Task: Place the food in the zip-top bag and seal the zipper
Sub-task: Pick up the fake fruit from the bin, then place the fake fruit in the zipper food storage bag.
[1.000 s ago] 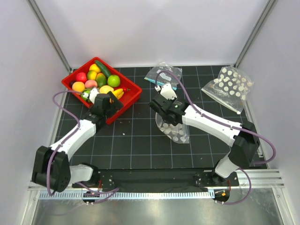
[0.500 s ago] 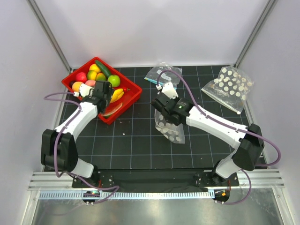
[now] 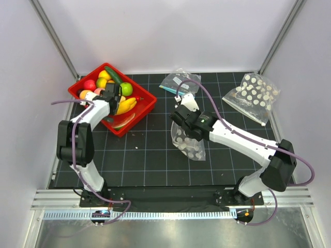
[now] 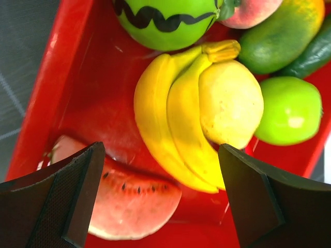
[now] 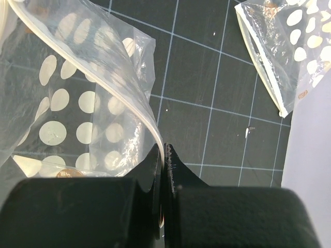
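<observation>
light: bright, diffuse | shadows: soft | glare: glossy food [image 4: 287, 108] highlights

I count two white-dotted bags on the surface: the near dotted bag [image 3: 189, 144] and the far dotted bag [image 3: 252, 93]. Only one undotted bag [image 3: 178, 82], the one with a teal strip. One red tray [image 4: 67, 80].

Inside it, through my left wrist camera, I count one bunch of two bananas [image 4: 170, 124], one lemon [image 4: 230, 103], one green apple [image 4: 289, 111], one round striped watermelon [image 4: 165, 20], one watermelon slice [image 4: 129, 201], one peach [image 4: 251, 10], one mango [image 4: 279, 36] and one cucumber [image 4: 310, 54]. From above I add one red fruit [image 3: 89, 84] and one orange fruit [image 3: 85, 95].
</observation>
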Robot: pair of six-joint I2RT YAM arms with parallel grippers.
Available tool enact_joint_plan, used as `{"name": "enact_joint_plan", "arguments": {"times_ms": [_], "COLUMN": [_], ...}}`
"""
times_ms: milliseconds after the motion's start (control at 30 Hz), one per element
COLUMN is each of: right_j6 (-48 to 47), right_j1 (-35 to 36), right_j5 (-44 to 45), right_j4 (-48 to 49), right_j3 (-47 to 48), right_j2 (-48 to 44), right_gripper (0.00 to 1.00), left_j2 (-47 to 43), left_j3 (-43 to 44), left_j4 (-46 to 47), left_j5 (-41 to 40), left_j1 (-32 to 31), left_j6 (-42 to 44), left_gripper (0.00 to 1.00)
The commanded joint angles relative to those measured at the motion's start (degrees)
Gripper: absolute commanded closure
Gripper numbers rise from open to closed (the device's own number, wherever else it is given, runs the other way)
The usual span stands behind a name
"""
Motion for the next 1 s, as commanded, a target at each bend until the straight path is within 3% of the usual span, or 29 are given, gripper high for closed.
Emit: {"name": "enact_joint_plan", "arguments": {"times_ms": [0, 100, 200, 300, 333, 367, 467, 667, 833, 967], "right_j6": [0.7, 1.1, 1.5, 1.9, 2.0, 2.1, 2.4, 2.5, 3.0, 3.0], "right_j1": [-0.2, -0.3, -0.2, -0.2, -0.3, -0.2, -0.1, -0.2, -0.2, -0.2], "right_j5": [-0.3, -0.4, -0.5, -0.4, -0.5, -0.5, -0.3, 0.0, 0.0, -0.3], "right_j4": [1.0, 1.0, 1.4, 1.7, 1.7, 1.8, 2.4, 3.1, 3.2, 4.0], "right_j3": [-0.3, -0.8, -1.7, -2.6, -2.8, -3.0, -3.7, -3.9, -3.9, -4.4], "right_j2": [-3.4, -4.3, -5.1, -5.5, -5.6, -5.6, -5.9, -6.0, -6.7, -6.9], "right_gripper": [0.99, 0.99, 0.99, 0.99, 0.99, 0.99, 0.99, 0.99, 0.99, 0.99], "left_j2": [4.0, 8.4, 9.9, 8.2, 7.0, 6.1, 0.9, -9.6, -16.5, -22.3], "left_j3": [4.2, 8.0, 9.0, 7.3, 6.5, 5.7, 2.7, -1.8, -8.3, -16.3], "left_j4": [-0.9, -1.5, -2.2, -0.7, -0.1, 1.2, 3.2, 7.0, 10.6, 19.5], "left_j5": [-1.8, 2.5, 5.2, 5.0, 4.7, 4.7, 5.7, 10.4, 15.9, 20.8], "left_j1": [0.8, 2.1, 2.8, 2.8, 2.8, 2.8, 2.8, 1.7, 1.1, -0.3], "left_j6": [-0.2, 0.5, 1.4, 2.3, 2.4, 2.8, 3.7, 10.3, 10.2, 7.6], "left_gripper": [0.05, 0.06, 0.23, 0.33, 0.38, 0.52, 0.78, 0.79, 0.83, 0.9]}}
